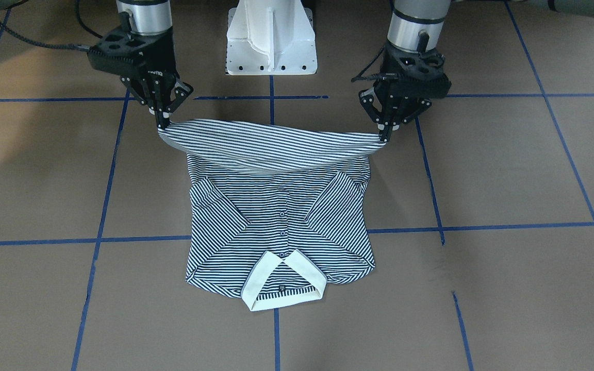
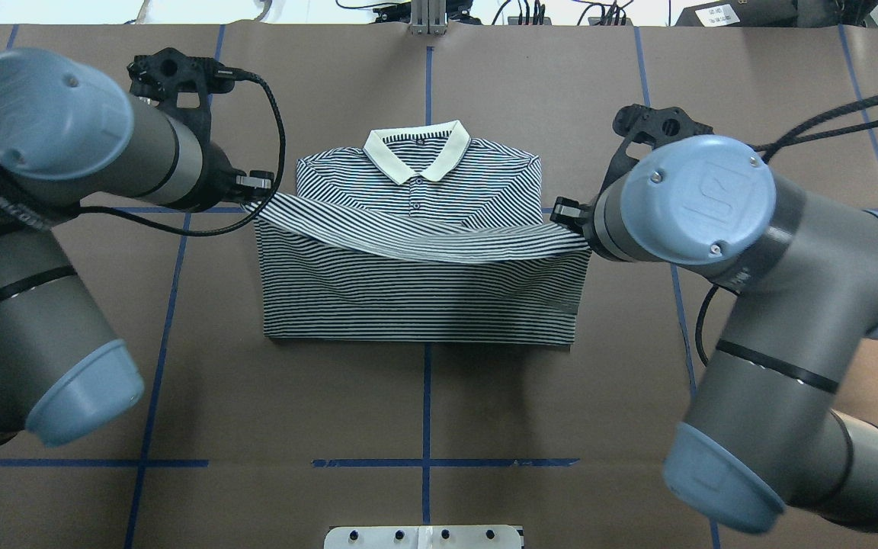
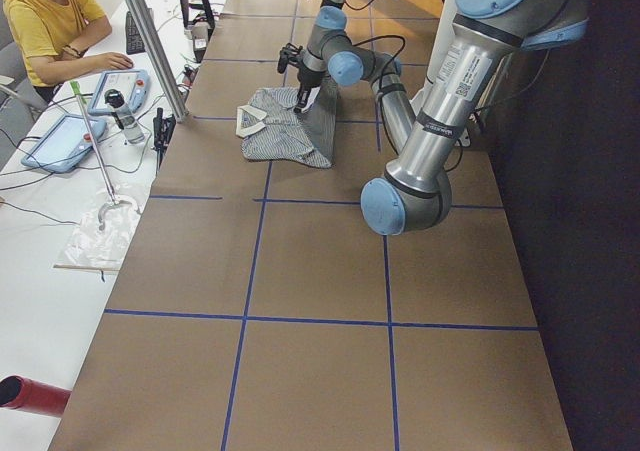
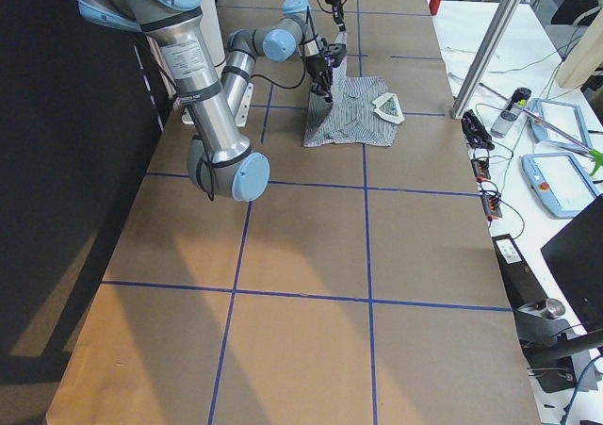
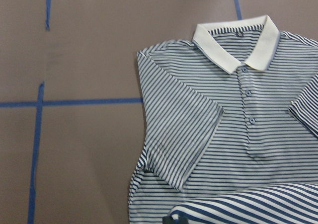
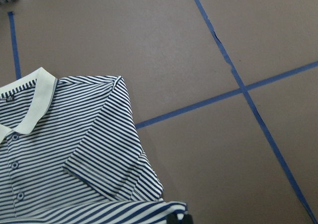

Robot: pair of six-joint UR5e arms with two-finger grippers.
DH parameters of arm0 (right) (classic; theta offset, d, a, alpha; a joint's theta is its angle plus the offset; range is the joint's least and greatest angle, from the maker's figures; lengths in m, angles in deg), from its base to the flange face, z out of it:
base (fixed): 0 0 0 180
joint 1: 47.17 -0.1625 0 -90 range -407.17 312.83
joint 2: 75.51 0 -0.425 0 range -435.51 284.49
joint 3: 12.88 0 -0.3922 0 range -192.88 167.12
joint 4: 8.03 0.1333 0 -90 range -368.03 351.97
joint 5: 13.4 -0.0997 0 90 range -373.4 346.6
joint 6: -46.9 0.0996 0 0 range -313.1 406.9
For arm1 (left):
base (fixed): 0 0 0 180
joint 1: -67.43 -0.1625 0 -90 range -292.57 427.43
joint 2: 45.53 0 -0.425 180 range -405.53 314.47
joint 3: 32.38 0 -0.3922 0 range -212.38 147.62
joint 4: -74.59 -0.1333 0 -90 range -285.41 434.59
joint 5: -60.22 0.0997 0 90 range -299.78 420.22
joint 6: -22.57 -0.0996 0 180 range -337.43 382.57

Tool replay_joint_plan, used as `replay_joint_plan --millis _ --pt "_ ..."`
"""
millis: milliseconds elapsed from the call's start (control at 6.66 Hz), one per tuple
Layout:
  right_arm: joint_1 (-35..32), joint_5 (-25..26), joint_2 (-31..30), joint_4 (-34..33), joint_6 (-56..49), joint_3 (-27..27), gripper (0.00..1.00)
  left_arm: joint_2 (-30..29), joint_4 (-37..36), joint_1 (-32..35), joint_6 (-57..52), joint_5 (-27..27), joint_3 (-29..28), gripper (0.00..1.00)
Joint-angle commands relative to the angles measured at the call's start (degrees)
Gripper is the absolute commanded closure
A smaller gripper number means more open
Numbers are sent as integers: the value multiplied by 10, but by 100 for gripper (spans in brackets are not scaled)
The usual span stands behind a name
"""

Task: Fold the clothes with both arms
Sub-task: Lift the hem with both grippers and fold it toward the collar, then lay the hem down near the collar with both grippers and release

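Note:
The striped polo shirt (image 1: 281, 216) (image 2: 416, 290) lies face up on the brown table, white collar (image 1: 282, 281) away from the robot and both sleeves folded in over the chest. Its bottom hem (image 1: 271, 144) is lifted and stretched taut between the two grippers, hanging over the shirt's lower part. My left gripper (image 1: 385, 135) (image 2: 254, 200) is shut on one hem corner, my right gripper (image 1: 163, 122) (image 2: 570, 223) on the other. The wrist views show the flat shirt (image 5: 198, 134) (image 6: 74, 149) below, with the raised hem at the bottom edge.
The white pedestal base (image 1: 271, 41) stands just behind the shirt. Blue tape lines (image 1: 276, 98) grid the table. A person (image 3: 45, 21) sits at a side table with tablets (image 3: 60, 141), beside a metal post (image 3: 150, 41). A red cylinder (image 3: 30, 396) lies nearby.

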Motion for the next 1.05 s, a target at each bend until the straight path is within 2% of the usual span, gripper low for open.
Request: replay_joint_plan --millis 0,300,451,601,901 --pt "-39 0 25 182 -8 -186 100 -40 93 29 -17 4 -143 100" --pt "-61 0 93 243 -20 -342 100 -71 248 37 -25 5 -306 100" --pt "-65 0 97 293 -26 -390 100 -80 301 37 -26 7 -372 100" --pt "-66 1 97 317 -27 -421 100 -82 314 37 -31 17 -395 100" --pt "-65 -2 98 317 -27 -427 100 -83 315 37 -38 17 -408 100"
